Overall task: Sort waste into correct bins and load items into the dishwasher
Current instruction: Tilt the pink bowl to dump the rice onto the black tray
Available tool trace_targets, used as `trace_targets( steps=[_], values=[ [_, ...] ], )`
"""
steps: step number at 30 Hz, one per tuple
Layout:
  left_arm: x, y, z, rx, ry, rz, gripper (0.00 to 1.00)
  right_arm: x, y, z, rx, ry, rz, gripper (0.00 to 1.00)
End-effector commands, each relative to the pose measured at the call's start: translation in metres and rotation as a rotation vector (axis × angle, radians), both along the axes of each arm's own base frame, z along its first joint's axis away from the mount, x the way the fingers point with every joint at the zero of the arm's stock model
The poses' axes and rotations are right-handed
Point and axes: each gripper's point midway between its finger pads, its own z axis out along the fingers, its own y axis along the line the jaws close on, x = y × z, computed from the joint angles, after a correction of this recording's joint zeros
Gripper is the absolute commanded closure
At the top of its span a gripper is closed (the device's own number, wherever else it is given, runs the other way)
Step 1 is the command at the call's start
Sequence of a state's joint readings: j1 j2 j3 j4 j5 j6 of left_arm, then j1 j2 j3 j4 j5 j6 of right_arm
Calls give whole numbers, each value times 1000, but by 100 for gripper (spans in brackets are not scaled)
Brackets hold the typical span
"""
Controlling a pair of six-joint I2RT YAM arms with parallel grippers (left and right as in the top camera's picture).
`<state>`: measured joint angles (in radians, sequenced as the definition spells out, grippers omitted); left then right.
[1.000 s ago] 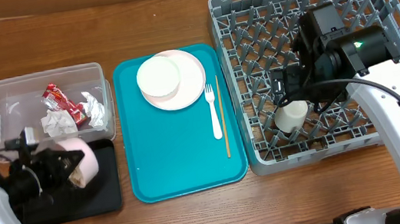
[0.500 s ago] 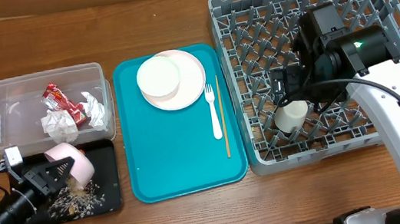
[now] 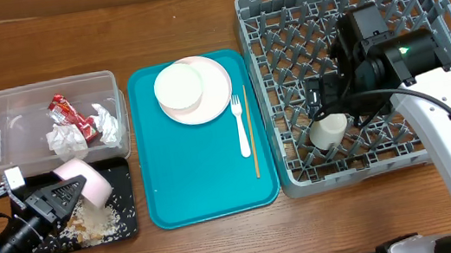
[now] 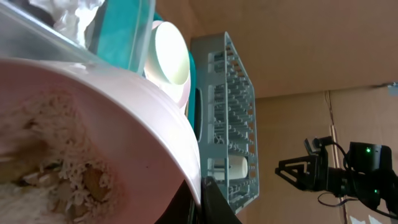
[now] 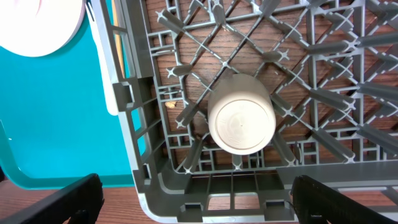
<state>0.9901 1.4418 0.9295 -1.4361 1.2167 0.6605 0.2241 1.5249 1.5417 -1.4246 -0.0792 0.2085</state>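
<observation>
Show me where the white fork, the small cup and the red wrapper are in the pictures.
white fork (image 3: 242, 131): overhead view, middle of its handle.
small cup (image 5: 241, 122): right wrist view, centre of its round face.
red wrapper (image 3: 65, 112): overhead view, middle of its body.

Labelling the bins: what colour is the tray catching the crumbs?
Black; the tray shows best in the overhead view.

Left fingers (image 3: 59, 201) pinched tight, right fingers (image 5: 339, 200) spread wide.

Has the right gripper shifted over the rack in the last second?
No. The right gripper still hangs open over the cup, in the same spot against the rack walls.
</observation>
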Motion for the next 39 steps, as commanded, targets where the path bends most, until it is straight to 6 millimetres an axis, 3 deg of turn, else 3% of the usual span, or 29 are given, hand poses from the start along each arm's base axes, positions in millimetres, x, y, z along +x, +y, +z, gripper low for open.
trace_targets(
  steps=[1,10,19,24,30,39],
  values=[
    [3,0,11,29,-95,8,96,3,2,10,11,-35,10,0],
    [3,0,12,35,-105,6,96,3,2,10,11,-35,10,0],
    [-1,-13,35,-10,-201,3,96,3,3,10,11,-35,10,0],
    [3,-5,27,45,-217,-2,96,3,2,10,11,-35,10,0],
    [-2,-14,36,-21,-198,3,96,3,2,10,11,-35,10,0],
    [3,-8,32,-32,-178,22,96,3,2,10,11,-35,10,0]
  ],
)
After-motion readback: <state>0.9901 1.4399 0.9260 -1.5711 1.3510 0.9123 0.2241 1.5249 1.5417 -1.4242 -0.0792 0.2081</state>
